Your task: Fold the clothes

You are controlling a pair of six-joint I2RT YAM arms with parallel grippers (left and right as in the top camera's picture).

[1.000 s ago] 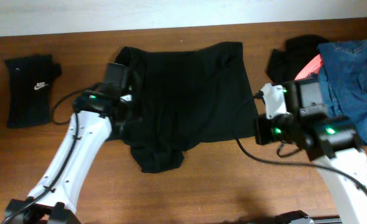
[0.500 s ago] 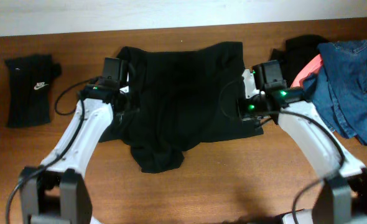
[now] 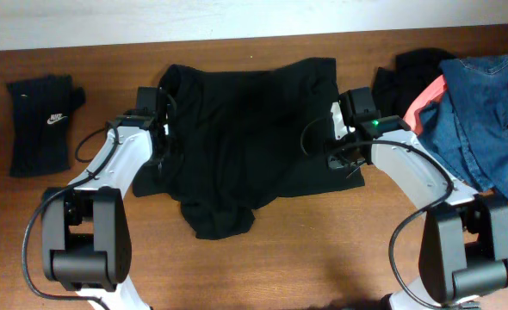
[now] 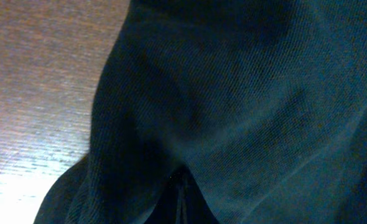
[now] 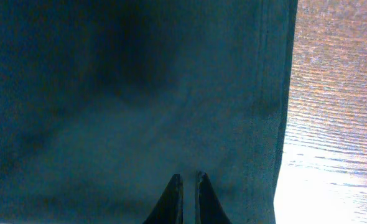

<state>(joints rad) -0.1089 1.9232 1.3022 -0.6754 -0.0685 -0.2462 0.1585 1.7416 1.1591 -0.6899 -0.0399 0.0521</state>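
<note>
The wood-grain table (image 3: 323, 250) carries everything. Spread over its middle is the black shirt (image 3: 254, 138), a soft, matte knit. It lies mostly flat but is rumpled, with one lobe bunched toward the near edge, so it looks laid out for folding rather than folded.

The left arm (image 3: 120, 164) and right arm (image 3: 409, 168) reach in from either side to the shirt's opposite edges. That is a sensible stance for taking both sides at once and bringing them over evenly.

At the far right, unfolded pieces are heaped clear of the work: blue denim (image 3: 486, 112), heavy and creased, over a coral piece (image 3: 426, 95). At the far left a black swoosh piece (image 3: 43, 120) sits as a neat rectangle, seemingly done.

The right gripper (image 5: 186, 177) has its jaws drawn together, low over the fabric just inside the stitched hem (image 5: 264, 93). The left gripper (image 4: 180, 186) is likewise closed, nosed into a raised fold. It is too dark there to say whether any cloth is pinched.
</note>
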